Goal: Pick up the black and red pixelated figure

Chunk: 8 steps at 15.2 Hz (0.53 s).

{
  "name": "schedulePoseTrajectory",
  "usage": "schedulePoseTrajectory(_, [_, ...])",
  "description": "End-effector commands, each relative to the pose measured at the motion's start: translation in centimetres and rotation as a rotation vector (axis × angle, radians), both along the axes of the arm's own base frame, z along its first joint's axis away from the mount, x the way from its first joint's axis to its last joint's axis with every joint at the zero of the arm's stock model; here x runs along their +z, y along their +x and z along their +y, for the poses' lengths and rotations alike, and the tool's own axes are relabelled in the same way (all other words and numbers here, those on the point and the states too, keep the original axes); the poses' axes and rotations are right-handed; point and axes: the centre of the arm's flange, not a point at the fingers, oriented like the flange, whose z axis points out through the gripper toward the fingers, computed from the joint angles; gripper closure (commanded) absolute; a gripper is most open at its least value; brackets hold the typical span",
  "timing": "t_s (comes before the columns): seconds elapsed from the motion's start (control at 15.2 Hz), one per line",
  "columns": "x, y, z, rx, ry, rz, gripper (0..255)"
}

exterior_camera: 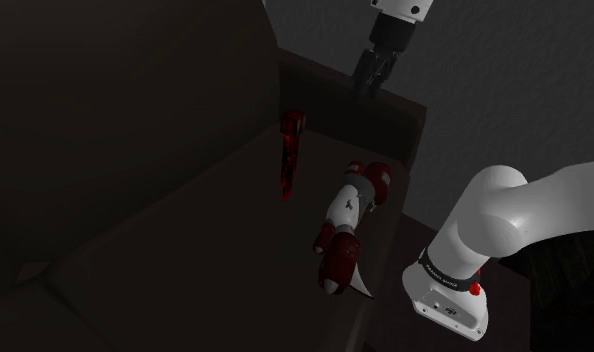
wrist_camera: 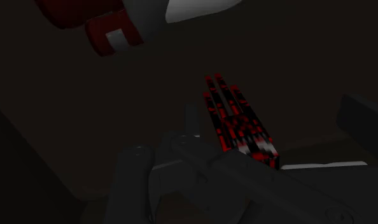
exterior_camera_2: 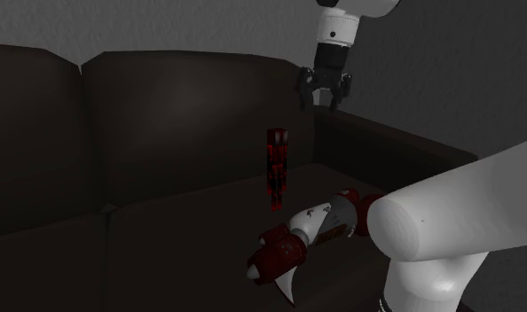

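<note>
The black and red pixelated figure [exterior_camera: 290,150] stands upright on the dark sofa seat, close to the backrest. In the second exterior view the figure [exterior_camera_2: 276,168] is a narrow blocky column. My black gripper [exterior_camera: 372,72] hangs well above it, over the sofa's armrest, toward the shoulder view's right. From the second exterior view the gripper [exterior_camera_2: 324,96] has its fingers spread apart and nothing between them. In the wrist view the figure [wrist_camera: 238,124] lies far below, ahead of the fingers.
A red and white toy rocket [exterior_camera: 347,225] lies on the seat beside the figure, also seen as the toy rocket [exterior_camera_2: 310,235] nearer the seat's front. The armrest [exterior_camera_2: 386,146] runs under the gripper. The sofa backrest [exterior_camera_2: 182,106] rises behind the figure.
</note>
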Motion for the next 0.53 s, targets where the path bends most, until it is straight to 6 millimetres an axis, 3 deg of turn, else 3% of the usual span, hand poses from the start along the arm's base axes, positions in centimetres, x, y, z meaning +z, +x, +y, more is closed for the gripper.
schedulePoseTrajectory(0.0, [0.0, 0.0, 0.0, 0.0, 0.0, 0.0, 0])
schedulePoseTrajectory(0.46, [-2.8, 9.3, 3.5, -0.052, -0.049, 0.065, 0])
